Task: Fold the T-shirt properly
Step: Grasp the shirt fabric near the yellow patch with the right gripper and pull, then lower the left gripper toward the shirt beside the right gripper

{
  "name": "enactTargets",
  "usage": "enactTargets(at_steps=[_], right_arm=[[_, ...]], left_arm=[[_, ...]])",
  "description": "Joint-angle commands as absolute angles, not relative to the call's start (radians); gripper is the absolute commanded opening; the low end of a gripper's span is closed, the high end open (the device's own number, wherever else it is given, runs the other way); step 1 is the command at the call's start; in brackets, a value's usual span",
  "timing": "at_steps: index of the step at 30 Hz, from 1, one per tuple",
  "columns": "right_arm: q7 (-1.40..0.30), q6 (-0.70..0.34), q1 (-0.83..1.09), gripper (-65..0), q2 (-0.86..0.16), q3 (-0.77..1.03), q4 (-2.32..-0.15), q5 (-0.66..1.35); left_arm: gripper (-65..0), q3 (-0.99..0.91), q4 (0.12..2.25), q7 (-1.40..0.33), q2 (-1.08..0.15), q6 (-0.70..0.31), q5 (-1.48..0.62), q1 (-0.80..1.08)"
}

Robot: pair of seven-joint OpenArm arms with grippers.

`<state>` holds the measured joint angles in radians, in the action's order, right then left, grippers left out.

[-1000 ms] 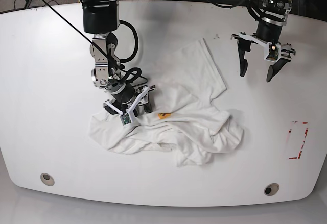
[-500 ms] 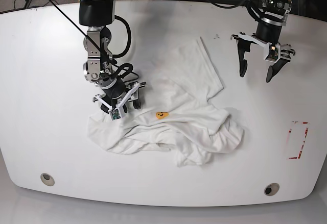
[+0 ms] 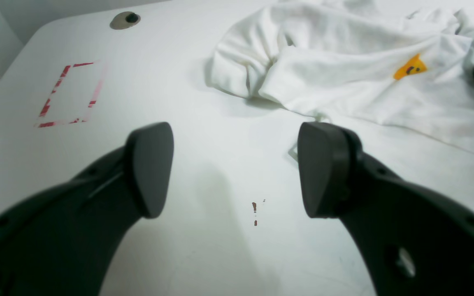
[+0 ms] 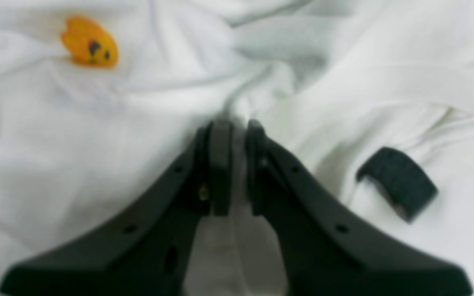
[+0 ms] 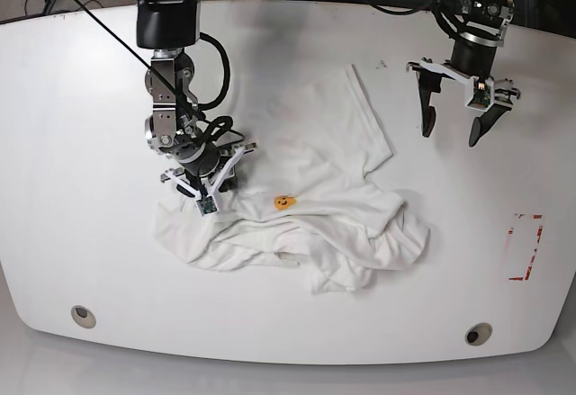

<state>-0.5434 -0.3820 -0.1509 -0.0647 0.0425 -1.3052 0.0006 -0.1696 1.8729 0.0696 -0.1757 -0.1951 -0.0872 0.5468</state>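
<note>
The white T-shirt (image 5: 333, 206) lies crumpled in the middle of the table, one sleeve spread toward the back. A small orange print patch (image 5: 284, 201) shows on it, also seen in the wrist views (image 4: 90, 43) (image 3: 410, 68). My right gripper (image 5: 210, 190) stands at the shirt's left edge; in its wrist view the right gripper (image 4: 235, 127) is shut on a raised fold of the white cloth. The black neck label (image 4: 397, 183) lies just left of it. My left gripper (image 5: 450, 132) hangs open over bare table behind and to the right of the shirt, and nothing lies between the fingers of the left gripper (image 3: 237, 164).
A red tape rectangle (image 5: 526, 246) (image 3: 69, 94) marks the table's right side. Round holes sit near the front edge at the left (image 5: 83, 315) and right (image 5: 478, 334). Small brown specks (image 3: 254, 207) dot the table under the left gripper. Cables hang behind the table.
My right gripper has slid left and back along the shirt's edge and closed on a fold of cloth. The left arm has not moved.
</note>
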Motion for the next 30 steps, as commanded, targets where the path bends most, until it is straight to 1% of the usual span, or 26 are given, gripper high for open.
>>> enactTargets(at_steps=[1,4,6,8,10,14,20,22,30], right_arm=[[-0.614,-0.379,-0.145,-54.3,-0.083,0.043,-1.399,-0.009],[-0.632,-0.379,-0.130,-54.1,-0.086,0.045,-1.445,-0.011],[-0.634,-0.379,-0.118,-55.2,-0.084,0.045,-1.470,-0.012],[-0.629,-0.380,-0.105,-57.0,-0.080,0.047,-1.489,-0.012],[-0.596,-0.377,-0.066,-61.7,-0.066,0.048,-1.516,-0.014],[-0.577,-0.376,-0.043,-63.8,-0.056,0.045,-1.543,-0.013],[-0.537,-0.374,-0.011,-64.6,-0.049,0.036,-1.570,-0.011],[-0.487,-0.376,0.020,-65.0,-0.047,0.031,-1.559,-0.010],[-0.505,-0.376,0.047,-64.2,-0.046,0.035,-1.614,-0.011]], left_arm=[[-20.3,-0.173,1.892,0.102,-0.184,-0.193,-0.090,0.545],[-20.3,-0.171,1.892,0.098,-0.183,-0.193,-0.092,0.540],[-20.4,-0.170,1.891,0.091,-0.183,-0.195,-0.093,0.530],[-20.5,-0.169,1.891,0.083,-0.182,-0.196,-0.096,0.517],[-20.9,-0.164,1.895,0.064,-0.181,-0.196,-0.097,0.494],[-21.2,-0.162,1.891,0.047,-0.181,-0.196,-0.099,0.470],[-21.3,-0.164,1.879,0.044,-0.181,-0.196,-0.096,0.452],[-21.2,-0.165,1.865,0.063,-0.182,-0.193,-0.091,0.432],[-21.6,-0.114,1.789,0.032,-0.184,-0.192,-0.087,0.329]])
